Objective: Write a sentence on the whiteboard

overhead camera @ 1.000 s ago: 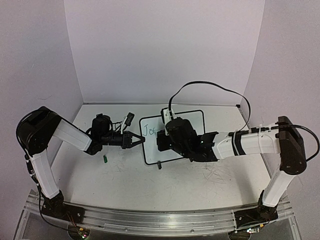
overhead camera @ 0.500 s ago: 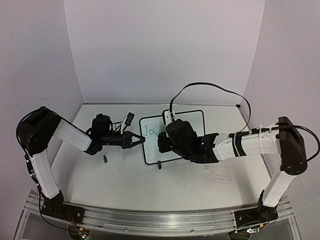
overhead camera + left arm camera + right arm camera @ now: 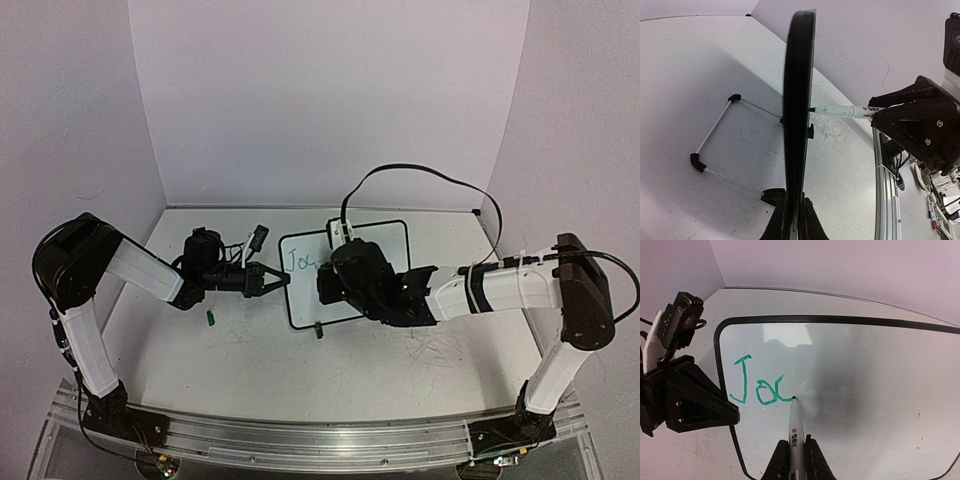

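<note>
The whiteboard (image 3: 385, 238) stands tilted at the table's middle, white with a thin black border; it fills the right wrist view (image 3: 865, 370). In the left wrist view it shows edge-on as a dark band (image 3: 797, 100). My left gripper (image 3: 278, 280) is shut on its left edge (image 3: 794, 220). My right gripper (image 3: 793, 460) is shut on a white marker (image 3: 794, 432), tip touching the board. The sentence (image 3: 757, 385) reads "Jo" in green, plus the first stroke of a third letter. The marker also shows in the left wrist view (image 3: 850, 111).
A small green marker cap (image 3: 211, 319) lies on the table left of the board. Faint grey scribbles (image 3: 440, 350) mark the tabletop at the right. The board's wire stand (image 3: 715, 145) rests behind it. Purple walls close the back and sides.
The right gripper with the marker has shifted slightly to the right across the board, and the green stroke after "Jo" has grown. The left arm has not moved.
</note>
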Robot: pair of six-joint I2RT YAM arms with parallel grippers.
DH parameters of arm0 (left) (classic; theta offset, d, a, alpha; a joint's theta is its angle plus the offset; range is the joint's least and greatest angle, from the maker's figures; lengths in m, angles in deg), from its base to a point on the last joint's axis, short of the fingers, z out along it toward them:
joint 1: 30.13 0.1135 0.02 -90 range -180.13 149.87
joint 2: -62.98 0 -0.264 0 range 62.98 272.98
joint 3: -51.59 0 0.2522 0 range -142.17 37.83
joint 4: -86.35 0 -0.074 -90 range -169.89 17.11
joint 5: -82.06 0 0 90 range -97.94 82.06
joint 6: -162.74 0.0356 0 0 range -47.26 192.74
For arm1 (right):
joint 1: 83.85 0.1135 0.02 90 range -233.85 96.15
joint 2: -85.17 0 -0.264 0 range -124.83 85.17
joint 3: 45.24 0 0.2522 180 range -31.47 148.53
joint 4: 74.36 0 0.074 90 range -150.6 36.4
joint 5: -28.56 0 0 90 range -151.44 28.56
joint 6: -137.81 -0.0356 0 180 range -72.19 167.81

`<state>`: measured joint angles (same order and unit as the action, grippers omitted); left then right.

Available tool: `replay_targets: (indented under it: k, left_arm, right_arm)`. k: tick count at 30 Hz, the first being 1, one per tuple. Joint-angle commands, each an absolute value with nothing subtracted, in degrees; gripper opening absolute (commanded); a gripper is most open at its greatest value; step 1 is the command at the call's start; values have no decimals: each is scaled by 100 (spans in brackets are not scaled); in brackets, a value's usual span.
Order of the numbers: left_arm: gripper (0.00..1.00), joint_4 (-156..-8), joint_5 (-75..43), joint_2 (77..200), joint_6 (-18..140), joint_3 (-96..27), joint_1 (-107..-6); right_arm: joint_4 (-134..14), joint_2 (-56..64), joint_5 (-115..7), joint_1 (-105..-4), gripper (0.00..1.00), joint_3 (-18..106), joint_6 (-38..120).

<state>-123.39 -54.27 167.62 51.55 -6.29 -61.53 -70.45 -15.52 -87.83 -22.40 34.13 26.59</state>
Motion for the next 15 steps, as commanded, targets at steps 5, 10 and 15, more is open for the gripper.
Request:
replay_targets:
  k: [5, 10, 15]
  left_arm:
    - [0, -12396, -5616, 16497, 5244, -585, -6231]
    - [0, -12393, -5616, 16489, 5244, -580, -6230]
    - [0, -12395, -5616, 16484, 5250, -580, -6230]
  right_arm:
    - [-7090, -1389, -9133, -2288, 0, 3662, 2789]
    - [-7097, -1394, -9146, -2293, 0, 3704, 2852]
    - [-7097, -1399, -9143, -2301, 0, 3726, 2881]
